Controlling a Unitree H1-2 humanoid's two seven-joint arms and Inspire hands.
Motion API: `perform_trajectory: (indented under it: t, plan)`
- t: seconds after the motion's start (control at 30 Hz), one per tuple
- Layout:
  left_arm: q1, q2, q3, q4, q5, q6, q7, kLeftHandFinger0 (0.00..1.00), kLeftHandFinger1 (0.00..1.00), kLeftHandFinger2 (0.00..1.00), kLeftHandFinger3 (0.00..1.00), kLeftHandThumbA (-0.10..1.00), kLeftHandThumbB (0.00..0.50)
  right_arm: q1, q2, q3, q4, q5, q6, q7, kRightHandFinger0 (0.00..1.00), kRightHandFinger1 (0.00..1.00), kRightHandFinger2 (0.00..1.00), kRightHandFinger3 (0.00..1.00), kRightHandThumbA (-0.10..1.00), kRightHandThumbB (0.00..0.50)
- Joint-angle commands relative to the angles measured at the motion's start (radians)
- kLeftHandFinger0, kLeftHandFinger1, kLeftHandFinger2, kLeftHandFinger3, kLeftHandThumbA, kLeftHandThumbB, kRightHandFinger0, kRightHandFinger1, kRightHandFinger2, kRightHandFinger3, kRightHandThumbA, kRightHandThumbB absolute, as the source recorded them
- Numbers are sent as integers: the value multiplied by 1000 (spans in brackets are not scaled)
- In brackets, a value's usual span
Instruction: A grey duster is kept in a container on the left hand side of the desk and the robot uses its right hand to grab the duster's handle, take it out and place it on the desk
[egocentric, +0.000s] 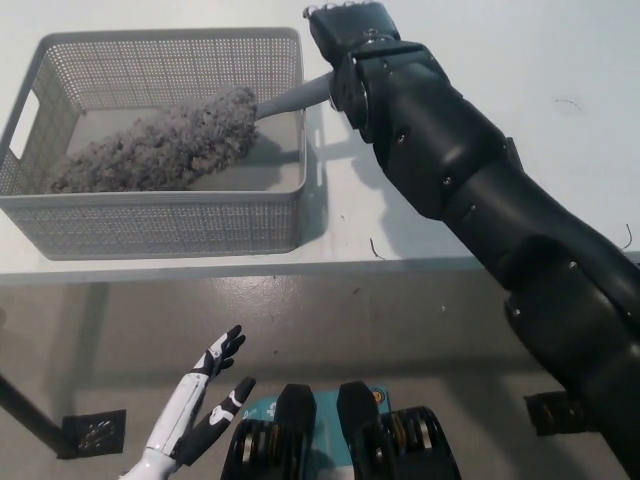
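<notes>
The grey duster lies in a grey perforated basket (150, 225) at the desk's left, its fluffy head (160, 145) inside. Its smooth handle (295, 97) sticks up over the basket's right rim. My black right hand (350, 30) is at the handle's far end and covers it, seen from the back, so its grip is hidden. The black forearm runs down to the lower right across the white desk (560, 60). My white left hand (200, 415) rests open below the desk's front edge at the lower left.
Bare desk lies right of the basket, with small dark specks (375, 248) near the front edge. Below the edge is grey floor with dark square plates (95, 432).
</notes>
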Motion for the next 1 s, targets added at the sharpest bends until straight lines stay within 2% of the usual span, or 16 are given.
perform_trajectory:
  t: [0.0, 0.2, 0.23, 0.27, 0.3, 0.33, 0.37, 0.43, 0.53, 0.6, 0.63, 0.67, 0.73, 0.83, 0.9, 0.97]
  plan:
    - [-18, 15, -3, -16, -12, -17, -14, 1000, 1000, 1000, 1000, 884, 56, -54, 13, 2, 29, 13, -31, -72, 1000, 1000, 1000, 1000, 821, 500]
    - [-4, 2, -14, -36, 0, 2, -17, 1000, 1000, 1000, 1000, 872, 44, -68, 64, 13, 173, 16, -63, -169, 1000, 1000, 1000, 1000, 736, 500]
    - [-5, 1, -16, -31, 0, -1, -16, 1000, 1000, 1000, 1000, 873, 58, -58, 72, -7, 201, 27, -87, -292, 1000, 942, 879, 1000, 352, 334]
    - [-6, -1, -18, -30, -1, -1, -18, 1000, 1000, 1000, 1000, 873, 60, -37, 76, -27, 228, 37, -126, -455, 238, 278, 422, 869, 103, 319]
    - [-5, 1, -20, -34, 1, -1, -20, 1000, 1000, 1000, 1000, 874, 59, -24, 74, -24, 237, 30, -145, -535, 48, 111, 250, 714, 5, 302]
    - [-5, 1, -20, -37, 1, 1, -21, 1000, 1000, 1000, 1000, 874, 59, -16, 73, -29, 244, 32, -160, -583, 10, 22, 129, 558, -79, 286]
    - [-10, 3, -21, -42, 3, 5, -22, 1000, 1000, 1000, 1000, 874, 58, -7, 68, -39, 255, 40, -185, -645, 0, 1, 111, 378, -99, 249]
    - [-23, 7, -21, -39, 4, 3, -26, 1000, 1000, 1000, 1000, 869, 47, 0, 59, -59, 266, 60, -227, -705, 0, 95, 276, 258, -93, 215]
    - [-30, 8, -23, -31, 12, -11, -23, 1000, 1000, 1000, 1000, 859, 45, 13, 49, -66, 271, 62, -278, -810, 0, 168, 445, 69, 111, 91]
    - [-30, 7, -24, -33, 12, -4, -26, 1000, 1000, 1000, 1000, 861, 53, 12, 48, -77, 272, 71, -297, -841, 0, 172, 502, 116, 154, 68]
    - [-41, 1, -29, -26, 10, 0, -29, 1000, 1000, 1000, 1000, 861, 54, 11, 39, -81, 272, 72, -303, -860, 0, 180, 525, 194, 163, 68]
    - [-59, -9, -36, -11, 14, -2, -29, 1000, 1000, 1000, 1000, 858, 51, 7, 27, -97, 268, 85, -307, -861, 0, 180, 540, 371, 211, 53]
    - [-60, -13, -37, -9, 17, 3, -27, 1000, 1000, 1000, 1000, 855, 55, 5, 29, -134, 263, 121, -332, -860, 0, 146, 462, 473, 166, 59]
    - [-54, -10, -38, -10, 21, 3, -27, 1000, 1000, 1000, 1000, 852, 60, 7, 45, -249, 256, 230, -417, -891, 0, 6, 268, 355, 83, 90]
    - [-53, -11, -38, -10, 20, 3, -27, 1000, 1000, 1000, 1000, 850, 67, 5, 51, -301, 252, 272, -434, -893, 0, 0, 212, 281, 95, 102]
    - [-49, -11, -39, -10, 22, 1, -26, 1000, 1000, 1000, 1000, 852, 62, 9, 63, -394, 245, 354, -482, -896, 0, 0, 209, 219, 13, 114]
